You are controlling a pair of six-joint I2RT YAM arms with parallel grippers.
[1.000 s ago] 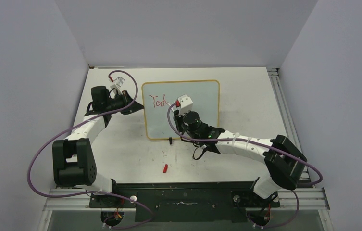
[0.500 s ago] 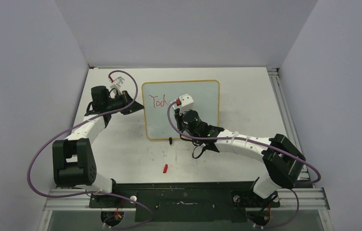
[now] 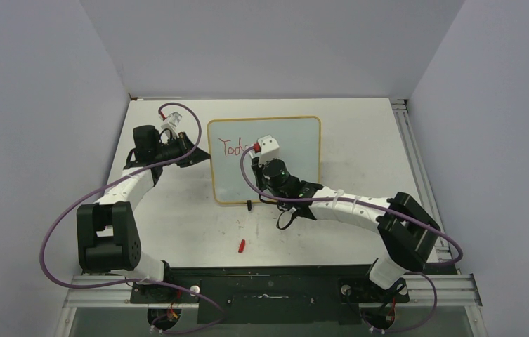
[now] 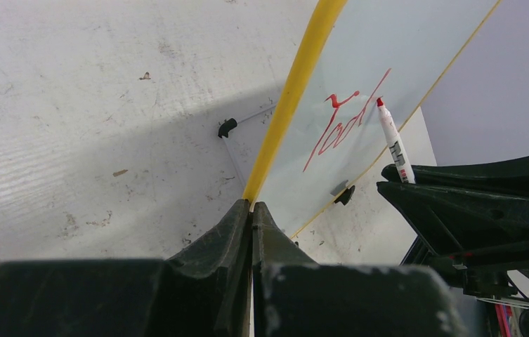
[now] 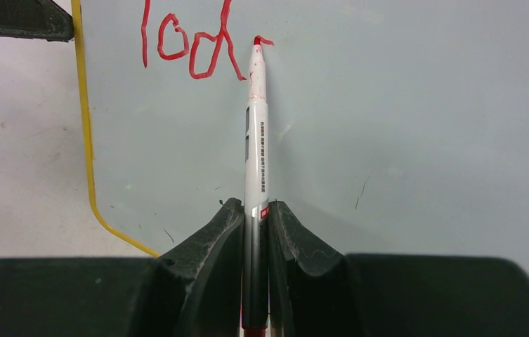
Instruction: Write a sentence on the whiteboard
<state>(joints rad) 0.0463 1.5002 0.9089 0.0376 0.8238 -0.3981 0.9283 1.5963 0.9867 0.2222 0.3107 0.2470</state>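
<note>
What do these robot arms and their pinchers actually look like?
Left arm and right arm both have white shells between chunky black joints. A loose purple cable loops along each. The fingers are matte black, wedge-shaped, slightly scuffed. A small white box tops the right wrist.

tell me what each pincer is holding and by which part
The right pincer grips the marker by the rear of its barrel, tip on the whiteboard. The left pincer pinches the whiteboard's yellow frame.
</note>
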